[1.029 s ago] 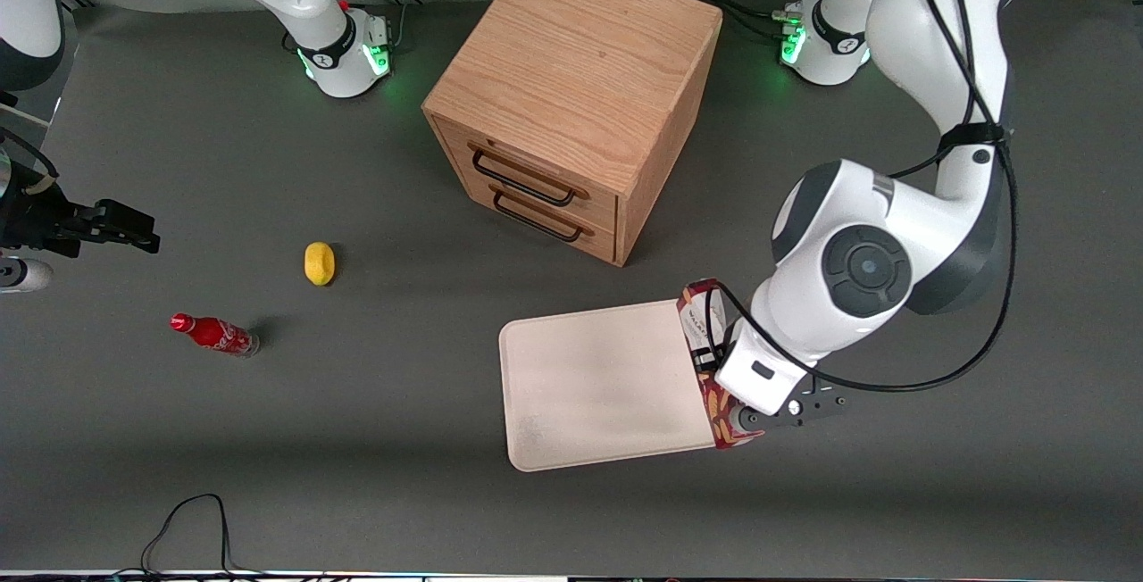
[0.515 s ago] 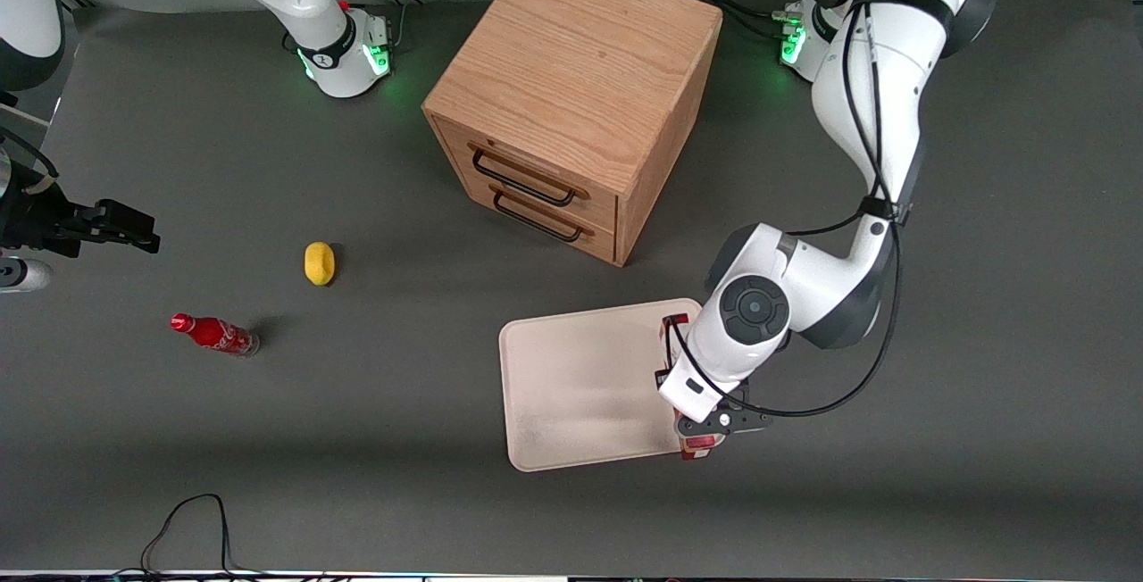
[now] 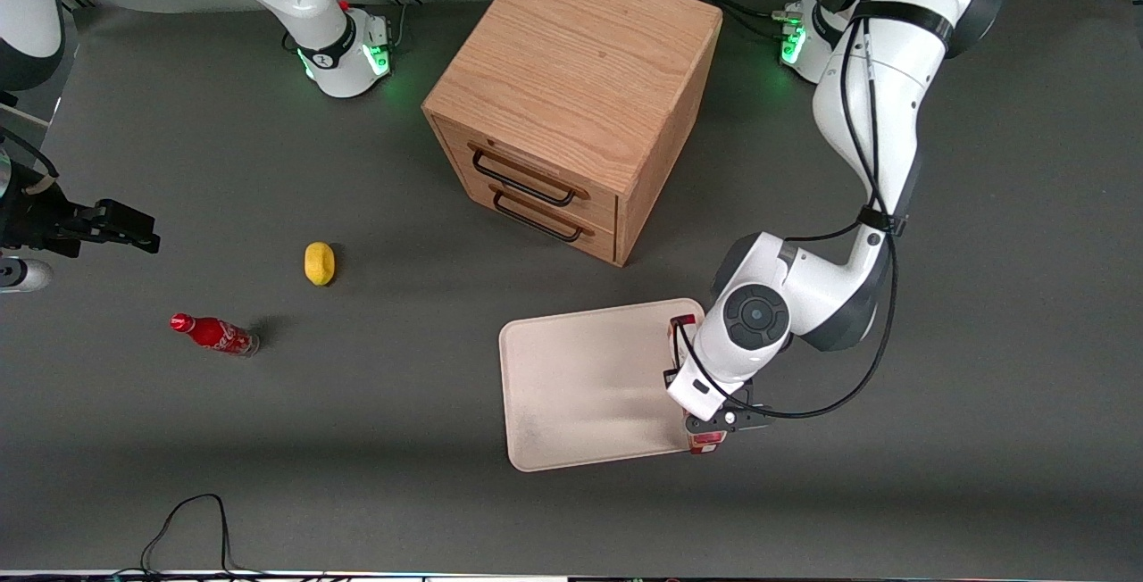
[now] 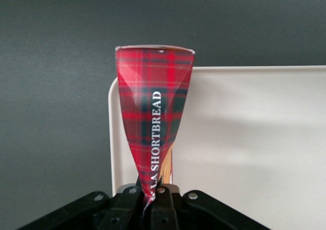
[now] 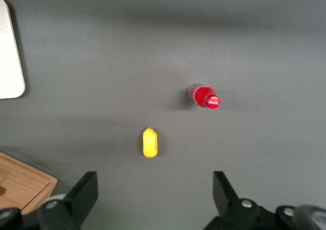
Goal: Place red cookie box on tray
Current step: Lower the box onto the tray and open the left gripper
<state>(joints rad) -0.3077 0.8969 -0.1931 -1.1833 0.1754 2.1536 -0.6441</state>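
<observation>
The red cookie box is a tartan-red package printed "SHORTBREAD", pinched at one end between the fingers of my left gripper, which is shut on it. In the front view the gripper sits low at the tray's edge toward the working arm's end. Only the box's two ends show past the wrist. The pale cream tray lies flat on the table, and the box runs along its rim. Whether the box touches the tray is hidden.
A wooden two-drawer cabinet stands farther from the front camera than the tray. A yellow fruit and a small red cola bottle lie toward the parked arm's end. A black cable loops near the table's front edge.
The arm has come down with the box, from well above the tray's edge to low over it. In the last half second it shifted slightly toward the working arm's end.
</observation>
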